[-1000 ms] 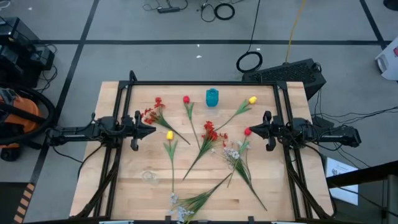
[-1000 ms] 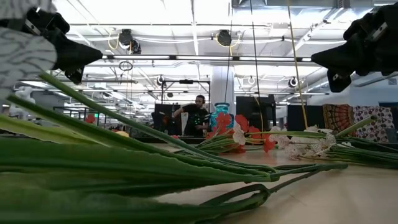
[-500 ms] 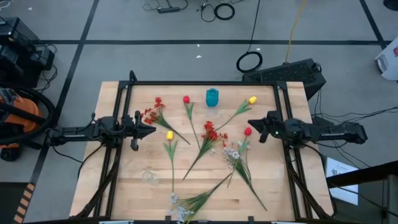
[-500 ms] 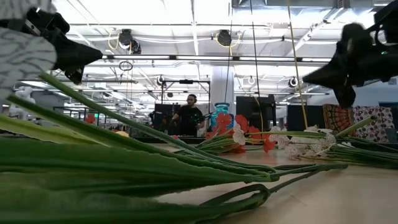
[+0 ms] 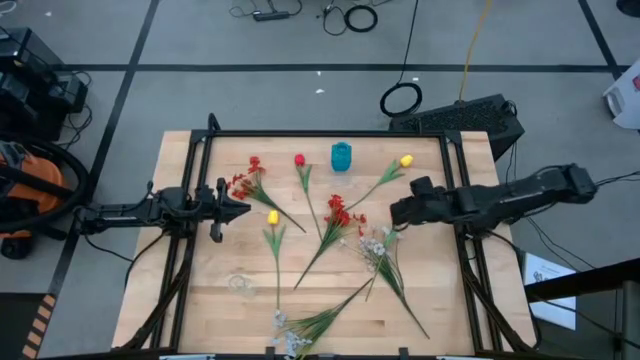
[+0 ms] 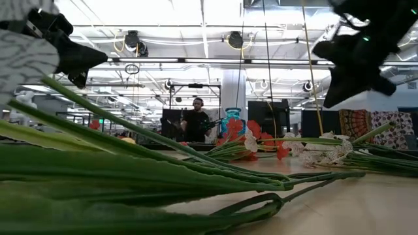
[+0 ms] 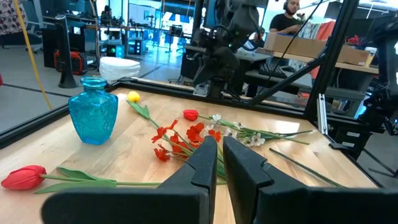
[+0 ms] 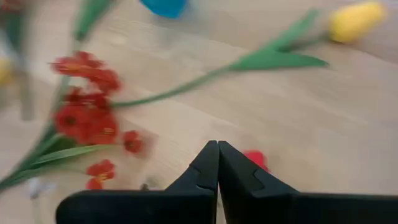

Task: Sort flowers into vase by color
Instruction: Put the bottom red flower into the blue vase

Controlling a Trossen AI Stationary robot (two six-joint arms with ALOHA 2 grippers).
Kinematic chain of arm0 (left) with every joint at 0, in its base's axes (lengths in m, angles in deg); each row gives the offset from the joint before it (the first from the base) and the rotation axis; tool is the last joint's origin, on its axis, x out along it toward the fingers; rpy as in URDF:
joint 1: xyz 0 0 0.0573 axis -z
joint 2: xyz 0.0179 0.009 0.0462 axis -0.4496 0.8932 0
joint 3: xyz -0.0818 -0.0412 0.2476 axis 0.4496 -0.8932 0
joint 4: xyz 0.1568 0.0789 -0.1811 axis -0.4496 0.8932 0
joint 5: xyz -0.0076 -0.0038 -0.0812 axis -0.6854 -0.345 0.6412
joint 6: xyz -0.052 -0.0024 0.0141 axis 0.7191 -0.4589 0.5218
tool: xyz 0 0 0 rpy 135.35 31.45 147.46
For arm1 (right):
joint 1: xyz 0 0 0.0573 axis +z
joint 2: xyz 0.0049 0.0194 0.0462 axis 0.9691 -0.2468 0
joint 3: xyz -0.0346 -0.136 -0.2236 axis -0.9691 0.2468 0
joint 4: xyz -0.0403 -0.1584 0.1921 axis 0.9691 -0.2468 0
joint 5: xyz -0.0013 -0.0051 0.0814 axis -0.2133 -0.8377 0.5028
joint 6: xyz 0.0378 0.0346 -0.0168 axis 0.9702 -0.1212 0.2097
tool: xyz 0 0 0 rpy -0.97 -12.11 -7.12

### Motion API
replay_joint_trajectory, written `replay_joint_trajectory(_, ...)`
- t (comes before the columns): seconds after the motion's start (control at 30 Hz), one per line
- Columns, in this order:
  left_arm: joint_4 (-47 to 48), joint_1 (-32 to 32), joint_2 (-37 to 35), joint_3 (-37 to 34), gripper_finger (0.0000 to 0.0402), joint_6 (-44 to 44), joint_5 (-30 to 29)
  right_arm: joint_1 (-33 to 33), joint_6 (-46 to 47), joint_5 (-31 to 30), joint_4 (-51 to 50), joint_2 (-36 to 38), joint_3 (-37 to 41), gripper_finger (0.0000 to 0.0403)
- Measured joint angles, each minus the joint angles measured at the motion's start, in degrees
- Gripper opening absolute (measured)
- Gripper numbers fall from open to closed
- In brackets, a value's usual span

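**Sorting not yet begun**

Every flower lies loose on the surface (image 5: 200, 300); the teal vase (image 5: 342, 156) stands empty at the far edge. The right claw (image 8: 217, 163), clenched, hovers above a red bud (image 8: 255, 160) (stem hidden). The left claw (image 7: 216, 155), nearly clenched, waits at the left side.

pale wood table (image 5: 200, 300), glossy glass teal vase (image 7: 92, 111), matt dark pincer (image 8: 217, 163)
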Motion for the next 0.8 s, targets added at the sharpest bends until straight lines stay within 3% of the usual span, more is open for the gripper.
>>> replay_joint_trajectory(0.13, 0.0, -0.02, 0.0, -0.01, 0.0034, 0.0, 0.02, 0.57, 10.73, 2.74, -15.35, -10.7, -11.4, 0.0)
replay_joint_trajectory(0.23, 0.0, 0.0, 0.02, -0.01, 0.0034, 0.0, 0.0, 0.65, 17.07, 6.86, -21.42, -15.9, -16.68, 0.0)
replay_joint_trajectory(0.47, 0.0, 0.0, 0.01, -0.01, 0.0034, 0.0, 0.0, 0.19, 22.82, 15.0, -22.94, -21.52, -19.77, 0.0004)
replay_joint_trajectory(0.8, 0.0, 0.0, 0.02, -0.01, 0.0034, 0.0, 0.02, -0.58, 27.76, 16.36, -20.18, -27.75, -19.77, 0.006)
